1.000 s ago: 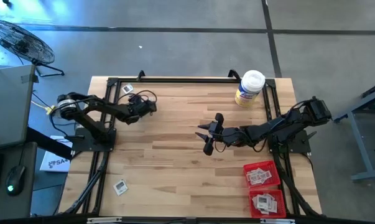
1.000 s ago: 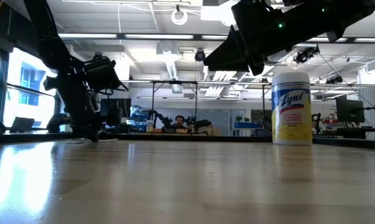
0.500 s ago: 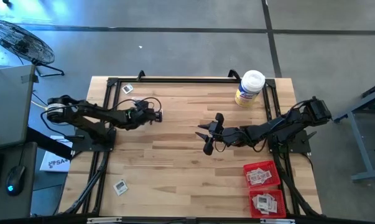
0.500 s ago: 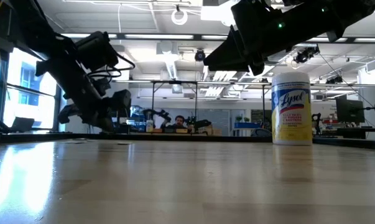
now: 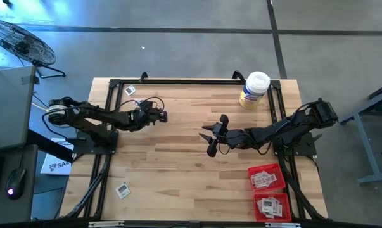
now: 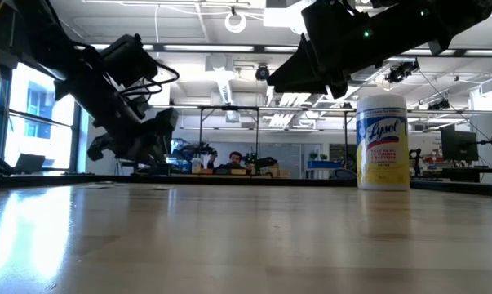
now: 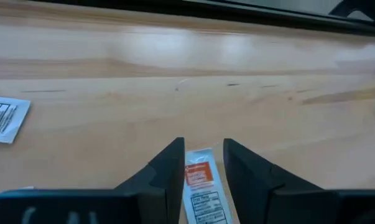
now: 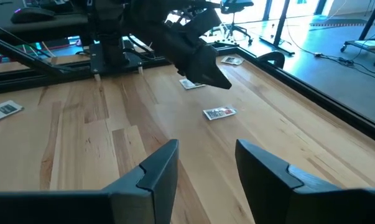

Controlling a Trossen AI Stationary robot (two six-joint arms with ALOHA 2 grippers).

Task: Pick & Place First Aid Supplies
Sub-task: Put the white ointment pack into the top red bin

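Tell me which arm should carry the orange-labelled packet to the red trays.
Left, probably. The small flat white packet with an orange label lies on the wood between the arms. The right tool is open near it, on the side of the red plastic trays. The left tool hovers over it.

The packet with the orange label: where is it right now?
The packet with the orange label lies flat on the table, between the left gripper's parted fingers, on the table's left half toward its far edge.

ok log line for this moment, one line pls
left gripper: open over orange-marked packet on table | right gripper: open, mid-table, empty | red trays: hold packets
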